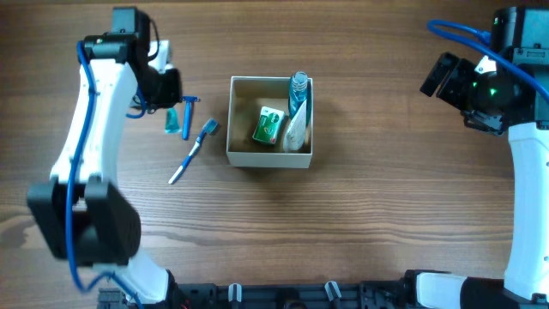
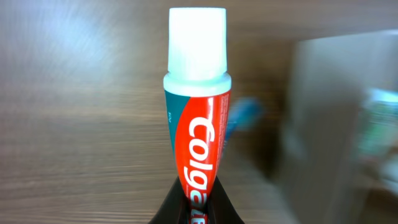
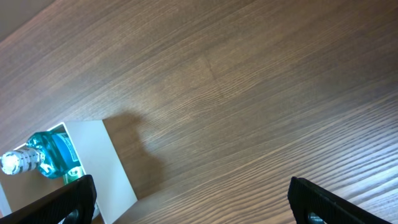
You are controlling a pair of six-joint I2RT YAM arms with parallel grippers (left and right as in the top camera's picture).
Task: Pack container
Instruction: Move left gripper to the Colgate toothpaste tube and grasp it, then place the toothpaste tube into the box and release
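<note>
The container point(image 1: 269, 159) is a square cardboard box with white walls in the middle of the table. In it lie a green packet point(image 1: 268, 124), a blue bottle point(image 1: 297, 93) and a white tube point(image 1: 296, 130). My left gripper point(image 1: 168, 86) is to the left of the box, above the table. In the left wrist view it point(image 2: 198, 208) is shut on a red Colgate toothpaste tube point(image 2: 196, 118) with a white cap, and the box point(image 2: 329, 124) is blurred at the right. My right gripper point(image 3: 193, 199) is open and empty, far right of the box point(image 3: 106, 162).
A blue razor point(image 1: 188, 112) and a blue-and-white toothbrush point(image 1: 194, 151) lie on the wood table between my left gripper and the box. The blue bottle point(image 3: 50, 152) shows in the right wrist view.
</note>
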